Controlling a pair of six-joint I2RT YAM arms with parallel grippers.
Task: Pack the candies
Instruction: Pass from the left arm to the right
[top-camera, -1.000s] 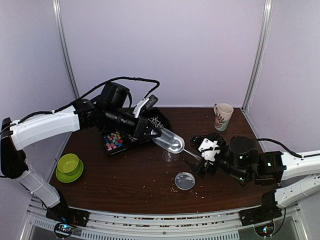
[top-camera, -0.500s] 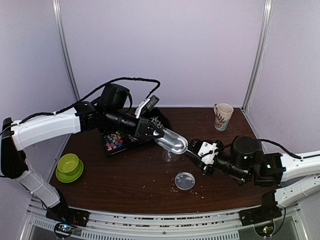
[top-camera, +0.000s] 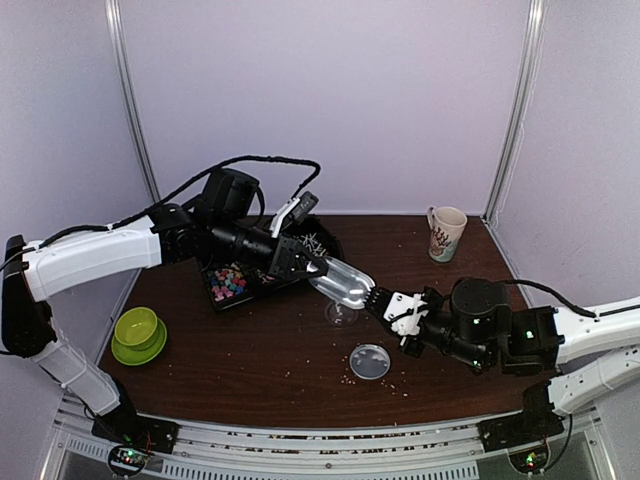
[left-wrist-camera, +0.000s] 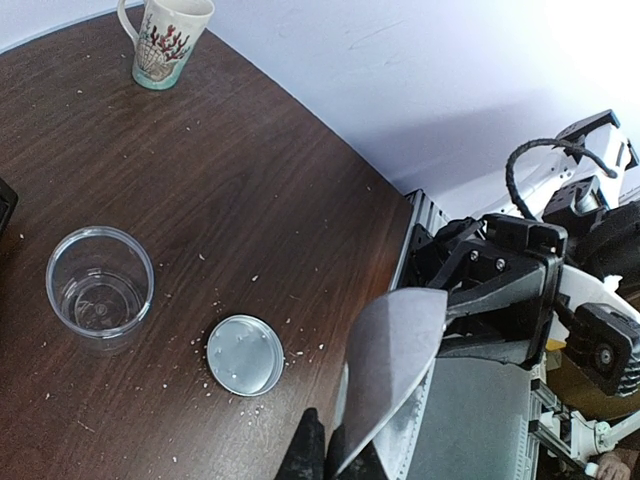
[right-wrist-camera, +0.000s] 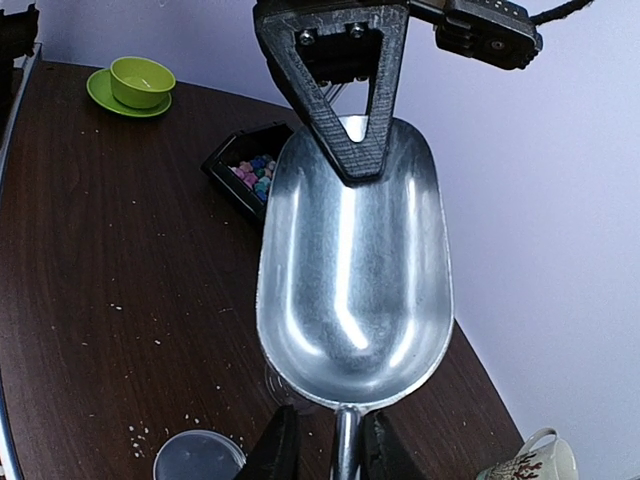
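Note:
The candies (top-camera: 229, 282) are small pastel bits in a black tray (top-camera: 262, 292) at the back left, also seen in the right wrist view (right-wrist-camera: 255, 172). A metal scoop (top-camera: 342, 282) hangs empty over a clear cup (top-camera: 341, 314). My left gripper (top-camera: 312, 265) is shut on the scoop's front rim (left-wrist-camera: 395, 360), pinched between its fingers (left-wrist-camera: 318, 455). My right gripper (top-camera: 385, 302) has closed in on the scoop's thin handle (right-wrist-camera: 345, 440), one finger on each side. The cup (left-wrist-camera: 100, 290) looks empty.
A round clear lid (top-camera: 370, 361) lies on the table in front of the cup. A patterned mug (top-camera: 445, 233) stands at the back right. A green cup on a saucer (top-camera: 137, 333) sits at the left edge. Pale crumbs are scattered over the brown tabletop.
My right gripper moved left up to the scoop's handle, and its jaws went from wide open to partly closed around it. The left arm and scoop barely shifted.

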